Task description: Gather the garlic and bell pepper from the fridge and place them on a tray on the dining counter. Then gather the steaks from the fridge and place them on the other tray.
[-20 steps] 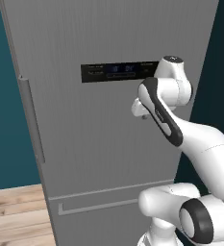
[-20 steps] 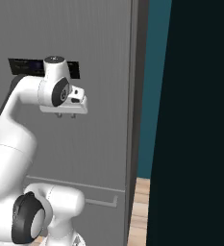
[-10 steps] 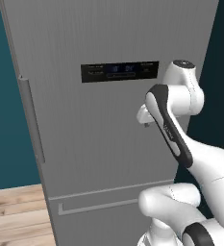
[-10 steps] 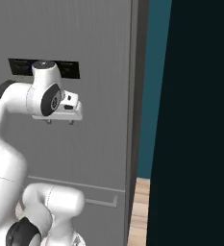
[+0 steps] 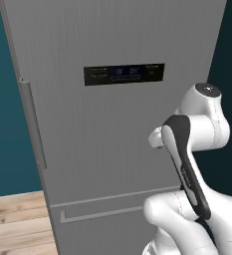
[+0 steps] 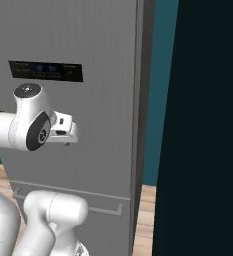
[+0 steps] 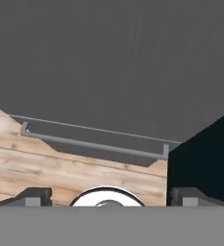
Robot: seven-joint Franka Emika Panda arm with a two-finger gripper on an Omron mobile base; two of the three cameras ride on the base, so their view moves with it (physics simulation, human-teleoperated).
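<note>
A: Since the earlier frames, the arm has swung right and down, away from the display strip (image 5: 124,74), and the jaws have gone from narrow to wide.

B: From the left base view, what could fail?

A: The fridge (image 5: 112,124) is shut and its long vertical handle (image 5: 33,124) sits well apart from the arm. The garlic, pepper and steaks are presumably inside, unseen.

B: And the right base view?

A: The hand's body juts toward the steel front; its fingertips are hard to make out. A careless swing could strike the door.

B: The hand view?

A: The gripper (image 7: 108,199) stands wide, holding nothing, aimed down at the drawer handle (image 7: 92,144) and wooden floor (image 7: 60,168). It might grab this wrong handle.
</note>
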